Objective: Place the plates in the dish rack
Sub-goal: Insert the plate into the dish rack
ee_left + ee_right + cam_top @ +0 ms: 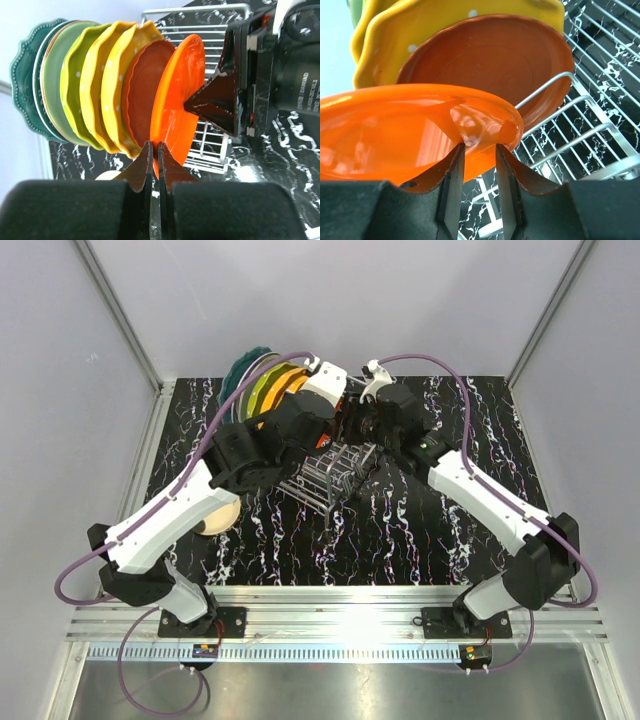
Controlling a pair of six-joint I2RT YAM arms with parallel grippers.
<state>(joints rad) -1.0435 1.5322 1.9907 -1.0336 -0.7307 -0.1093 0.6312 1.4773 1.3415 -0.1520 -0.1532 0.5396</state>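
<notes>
— One glossy orange round plate [395, 130] is pinched between the fingers of the left gripper, silver wire dish rack [615, 165] just beyond.
— Seating, then release, is called for; right gripper is partly open, empty.

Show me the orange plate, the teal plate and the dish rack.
orange plate [175, 95]: left wrist view, its face.
teal plate [22, 82]: left wrist view, scalloped rim.
dish rack [211, 146]: left wrist view, wire grid.

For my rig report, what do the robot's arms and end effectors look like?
Left arm and right arm: white shells, black joints. A purple cable runs along each. Left end effector and right end effector: black, with tapered fingers.
</notes>
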